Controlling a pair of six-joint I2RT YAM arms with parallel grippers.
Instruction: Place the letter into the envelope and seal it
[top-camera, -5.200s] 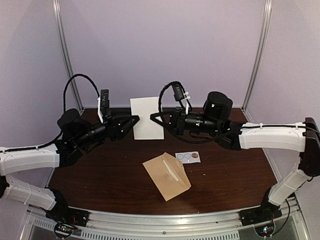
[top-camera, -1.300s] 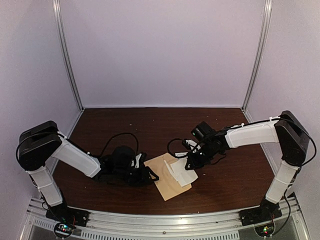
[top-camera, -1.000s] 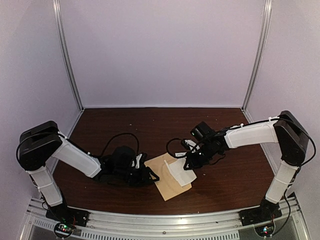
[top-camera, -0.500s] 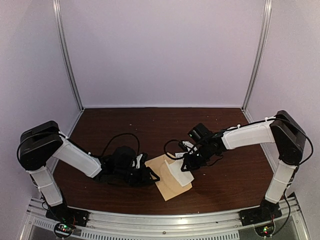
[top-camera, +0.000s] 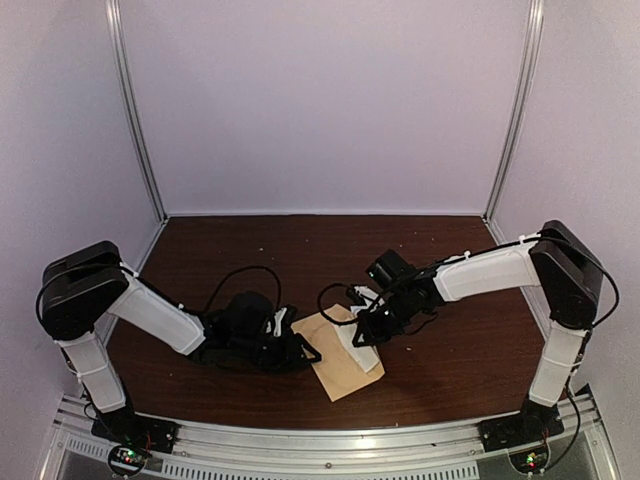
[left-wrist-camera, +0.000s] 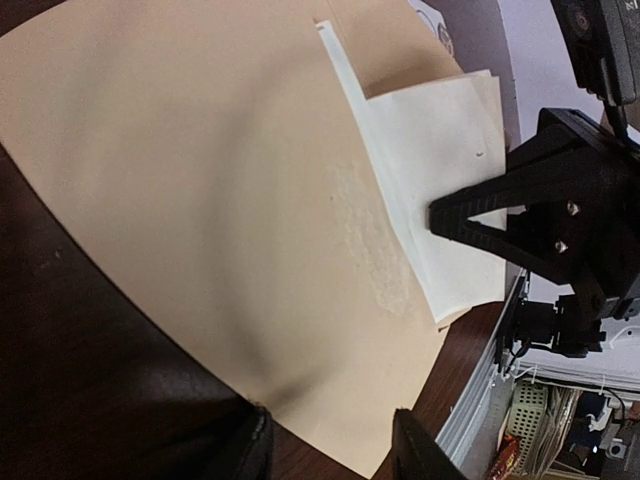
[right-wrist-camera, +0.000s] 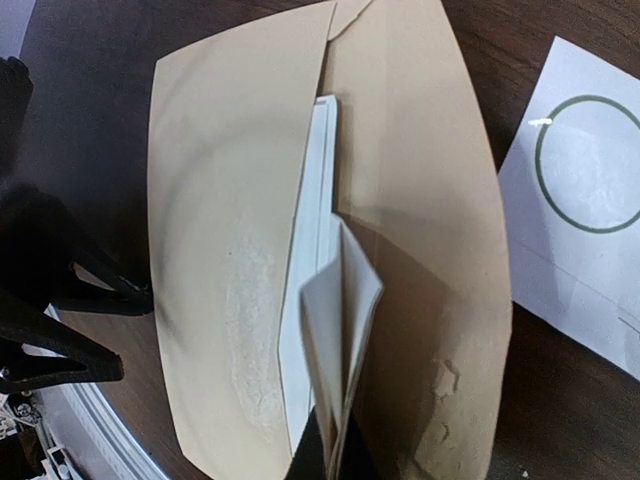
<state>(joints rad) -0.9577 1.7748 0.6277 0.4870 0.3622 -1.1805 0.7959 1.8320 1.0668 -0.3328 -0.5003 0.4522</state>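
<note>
Tan kraft-paper envelope (top-camera: 330, 372) lies flat on a dark brown table (top-camera: 300, 250). Right gripper (top-camera: 360, 333) pinches a folded white paper letter (top-camera: 364, 354) partly inside its mouth. Left gripper (top-camera: 303, 352), half open, sits at its left edge.

Left pincer (top-camera: 308, 352), right pincer (top-camera: 358, 337), letter (right-wrist-camera: 343, 298) crowd the envelope (top-camera: 337, 380).

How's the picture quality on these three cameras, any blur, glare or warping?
Top external: even, soft light, no glare; the black left gripper blends into the dark table. Left wrist: envelope edges bow from the wide lens; its own fingertips are dark and blurred. Right wrist: the letter nearest the lens is out of focus.
</note>
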